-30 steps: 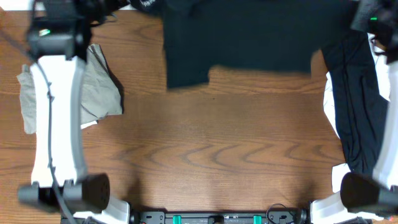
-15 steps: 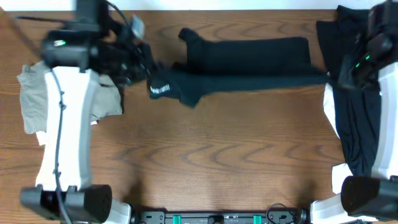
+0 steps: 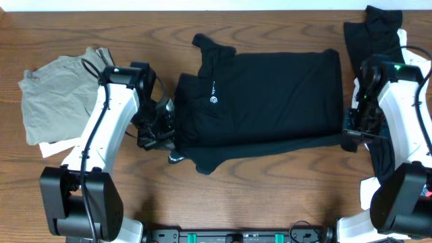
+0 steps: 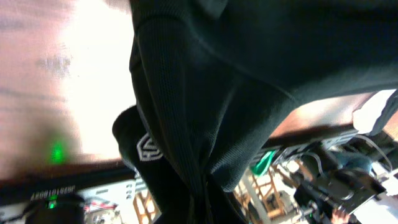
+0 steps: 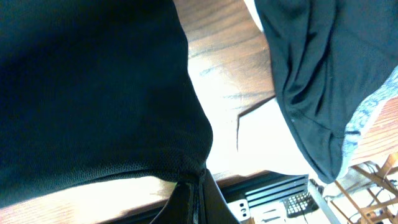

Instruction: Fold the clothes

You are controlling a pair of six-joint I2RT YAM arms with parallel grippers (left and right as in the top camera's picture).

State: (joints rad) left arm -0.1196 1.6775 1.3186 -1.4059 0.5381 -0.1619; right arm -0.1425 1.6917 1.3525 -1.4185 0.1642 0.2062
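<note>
A black short-sleeved T-shirt (image 3: 270, 94) lies spread across the middle of the table, its small white logo (image 3: 214, 101) facing up. My left gripper (image 3: 167, 138) is shut on the shirt's bunched left end. In the left wrist view the shirt's black fabric (image 4: 205, 93) narrows down into that gripper (image 4: 205, 214). My right gripper (image 3: 349, 137) is shut on the shirt's near right corner. The right wrist view has the shirt's hem (image 5: 93, 81) pinched between that gripper's (image 5: 194, 199) fingers.
An olive-grey garment (image 3: 54, 94) lies crumpled at the left over a white piece (image 3: 57, 145). Another black garment (image 3: 388, 74) lies along the right edge on a white piece (image 3: 358, 111), close to my right arm. Bare wood lies in front of the shirt.
Both arms have swung from the far edge toward the front, carrying the shirt. It went from a stretched, bunched band to lying spread on the table.
</note>
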